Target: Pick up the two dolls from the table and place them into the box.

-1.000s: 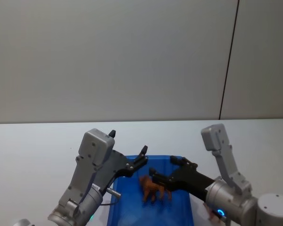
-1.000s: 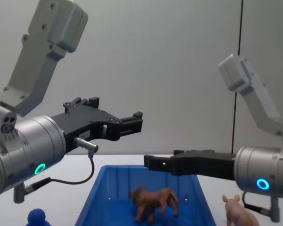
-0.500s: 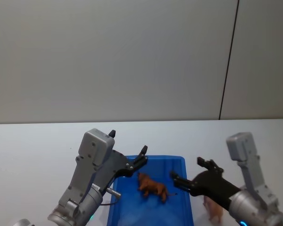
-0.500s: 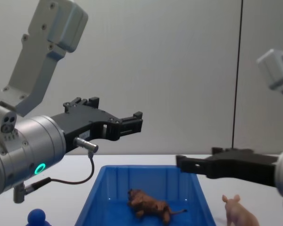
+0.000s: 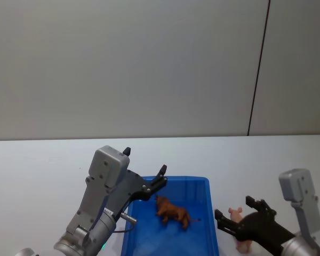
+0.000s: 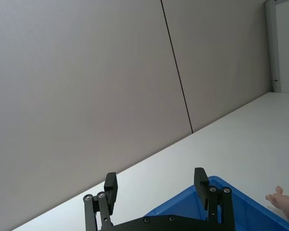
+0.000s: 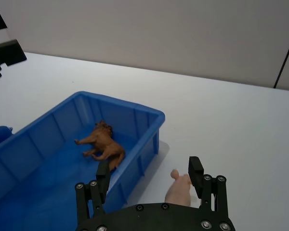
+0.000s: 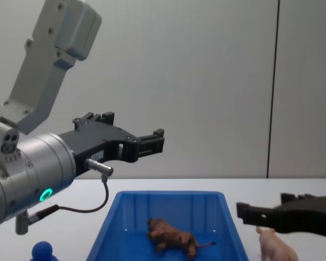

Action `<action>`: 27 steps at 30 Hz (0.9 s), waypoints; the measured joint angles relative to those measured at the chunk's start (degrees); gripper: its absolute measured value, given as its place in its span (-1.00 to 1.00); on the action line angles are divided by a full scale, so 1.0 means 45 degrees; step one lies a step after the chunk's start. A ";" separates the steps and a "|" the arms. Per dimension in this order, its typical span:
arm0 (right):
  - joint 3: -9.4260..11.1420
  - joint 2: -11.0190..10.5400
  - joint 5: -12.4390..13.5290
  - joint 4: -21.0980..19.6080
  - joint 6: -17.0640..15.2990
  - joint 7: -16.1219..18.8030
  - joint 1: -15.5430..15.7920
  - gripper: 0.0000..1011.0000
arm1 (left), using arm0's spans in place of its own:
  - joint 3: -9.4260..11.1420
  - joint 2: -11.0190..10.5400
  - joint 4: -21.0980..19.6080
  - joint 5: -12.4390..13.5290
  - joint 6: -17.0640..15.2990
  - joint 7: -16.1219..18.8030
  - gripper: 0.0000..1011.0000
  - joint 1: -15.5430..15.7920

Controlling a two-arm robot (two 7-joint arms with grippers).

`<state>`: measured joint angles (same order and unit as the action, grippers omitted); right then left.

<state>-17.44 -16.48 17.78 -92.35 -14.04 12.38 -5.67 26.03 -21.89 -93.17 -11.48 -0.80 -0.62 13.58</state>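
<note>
Half done. One doll, the lion (image 5: 172, 212), already lies on its side inside the box (image 5: 202, 180), near the middle of the floor. The other doll, the pig (image 5: 237, 215), stands on the table (image 5: 42, 160) just beside the box's right wall, outside it. Left to do, as I judge it: grab the pig, lift it over the right rim, drop it in.

Right gripper (image 5: 234, 207) sits right of the box, low and just over the pig. Its fingers are spread with nothing pinched between them. In the right wrist view the pig (image 7: 179, 190) is close to the right-hand finger, with the lion (image 7: 103, 143) and the box (image 7: 125, 103) beyond. I cannot tell whether a finger touches the pig. The chest view puts the gripper (image 8: 244, 212) right above the pig's head (image 8: 280, 247).

Left gripper (image 5: 145, 160) is held up over the box's left rim. Its fingers are spread and empty, and it looks idle. The left wrist view shows the two fingertips well apart (image 6: 155, 175) above the box's blue rim (image 6: 221, 185).

A blue round-topped thing (image 8: 42, 250) is on the table left of the box; not part of the job.

Writing/brands: none readable on the box, the dolls or the arms. There is only a glowing green ring (image 8: 45, 194) on the left arm's body.
</note>
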 joint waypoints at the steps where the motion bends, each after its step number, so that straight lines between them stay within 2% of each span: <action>1: 0.0024 -0.0071 0.0059 -0.0081 -0.0038 -0.0081 0.0120 0.98 | 0.0000 0.0001 0.0000 0.0001 0.0000 0.0000 0.99 0.0000; 15: 0.0162 -0.0456 0.0521 -0.0382 -0.0348 -0.0695 0.0845 0.98 | 0.0000 0.0000 -0.0001 0.0000 0.0000 0.0000 0.99 0.0000; 25: 0.0185 -0.0423 0.0757 0.0130 -0.0637 -0.0844 0.0933 0.98 | 0.0000 0.0001 0.0000 0.0000 0.0001 0.0000 0.99 0.0000; 27: 0.0181 -0.0401 0.0776 0.0231 -0.0670 -0.0844 0.0915 0.88 | -0.0001 0.0000 -0.0001 0.0000 0.0000 0.0000 0.99 0.0000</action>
<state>-16.63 -18.29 21.27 -91.31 -17.05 8.58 -1.55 26.02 -21.89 -93.18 -11.48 -0.80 -0.62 13.59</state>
